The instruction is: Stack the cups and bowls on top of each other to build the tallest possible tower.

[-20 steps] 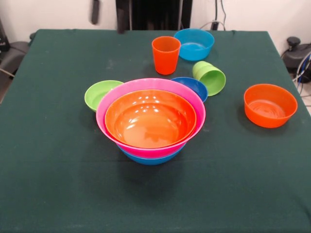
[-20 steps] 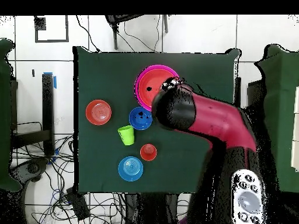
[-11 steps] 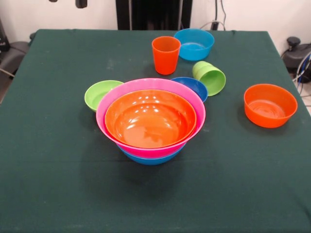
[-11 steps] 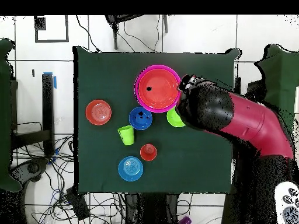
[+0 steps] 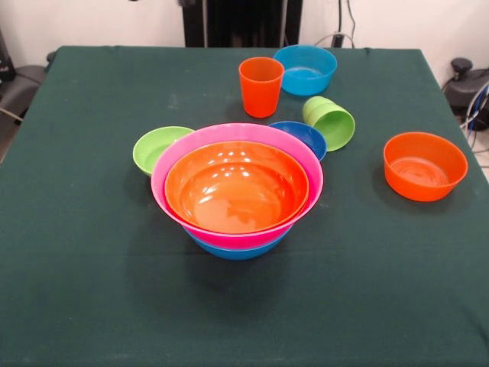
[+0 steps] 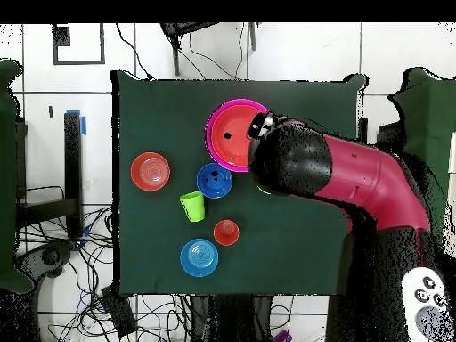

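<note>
The tower [image 5: 237, 195] stands mid-table. Green bowl [image 5: 157, 147] touches its left side; dark blue bowl [image 5: 303, 136] sits behind. The arm [image 6: 338, 174] overhangs the tower's edge. Jaws are open.

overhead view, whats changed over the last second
The arm swung out toward the right edge, uncovering the lime green bowl, then came back over it and the tower. No cup or bowl moved; nothing was picked up or released.
</note>
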### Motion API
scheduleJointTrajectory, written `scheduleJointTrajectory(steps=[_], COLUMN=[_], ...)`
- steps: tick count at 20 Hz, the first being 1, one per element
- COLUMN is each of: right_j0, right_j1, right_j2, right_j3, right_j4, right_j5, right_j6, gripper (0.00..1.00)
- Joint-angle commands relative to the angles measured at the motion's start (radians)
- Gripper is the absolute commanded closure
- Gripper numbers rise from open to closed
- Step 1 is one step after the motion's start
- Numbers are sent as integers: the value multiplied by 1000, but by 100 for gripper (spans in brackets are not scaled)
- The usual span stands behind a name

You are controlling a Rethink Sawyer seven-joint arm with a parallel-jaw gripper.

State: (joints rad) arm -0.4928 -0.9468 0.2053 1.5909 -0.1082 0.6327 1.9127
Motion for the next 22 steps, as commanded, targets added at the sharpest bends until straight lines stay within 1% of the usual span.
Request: scheduleJointTrajectory(steps=[1,3,5,7,9,11,13,14,15,19,21,22], right_j0=[-12,-17,-21,-30,-32,-39,-63,-69,-74,-102,-104,-112], right_j1=[12,19,19,1,0,-21,-93,-108,-141,-190,-186,-206], right_j2=[133,141,150,158,166,174,197,207,207,232,240,242], right_j3=[93,88,75,78,62,60,98,94,96,93,75,106], right_j4=[-91,-99,-107,-110,-114,-105,-83,-77,-62,-53,-61,-55], right_j5=[176,172,190,209,228,254,275,297,351,441,459,449], right_j6=[-279,-268,-268,-275,-271,-267,-315,-327,-329,-346,-322,-324], gripper=[0,0,0,0,0,0,0,0,0,0,0,0])
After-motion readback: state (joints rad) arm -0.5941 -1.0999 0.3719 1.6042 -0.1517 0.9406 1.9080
